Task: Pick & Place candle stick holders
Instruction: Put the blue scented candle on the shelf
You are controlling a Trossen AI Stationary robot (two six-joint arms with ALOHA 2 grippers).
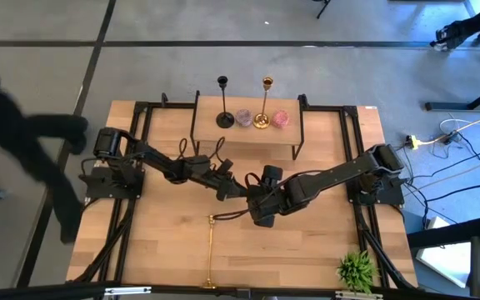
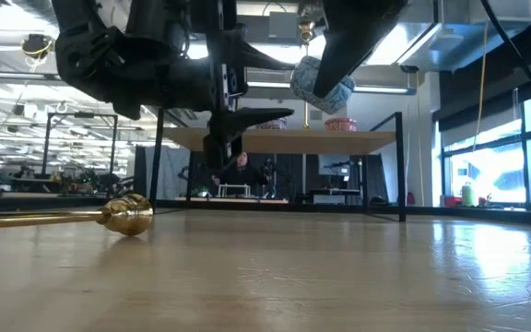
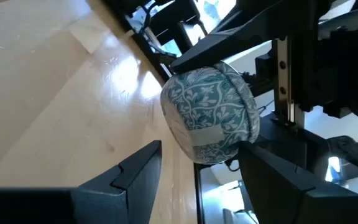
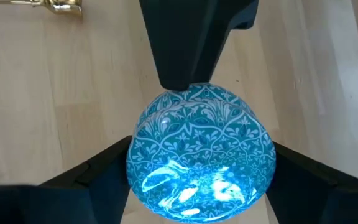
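Worktop (image 1: 307, 250): pale wood, carrying everything below.
Shelf (image 1: 244, 137): a raised wooden board on black legs at the far side of the worktop; used here as the landmark.
Left arm: reaches from the left of the shelf toward the middle of the worktop, in front of the shelf.
Right arm: reaches from the right of the shelf to the same spot, meeting the left arm.
Right pincer (image 4: 199, 171): in front of the shelf and lifted off the worktop, its fingers set wide on either side of a patterned bowl and closed on it.
Left pincer (image 3: 201, 165): just beside the right one, fingers spread wide; one fingertip touches the bowl, yet whether it grips cannot be told.
Patterned bowl (image 4: 201, 155): round, blue-and-white leaf design, held in the air between the two pincers.
Fallen gold candle stick holder (image 1: 210, 250): lying flat on the worktop, well in front of the shelf, toward the near edge.
Black candle stick holder (image 1: 223, 104): upright on the shelf, left of centre.
Gold candle stick holder (image 1: 263, 104): upright on the shelf, right of the black one.
Two small pink cups (image 1: 244, 117): on the shelf, one between the upright holders, one right of the gold.
Green plant (image 1: 357, 268): near corner of the worktop, far from the shelf.
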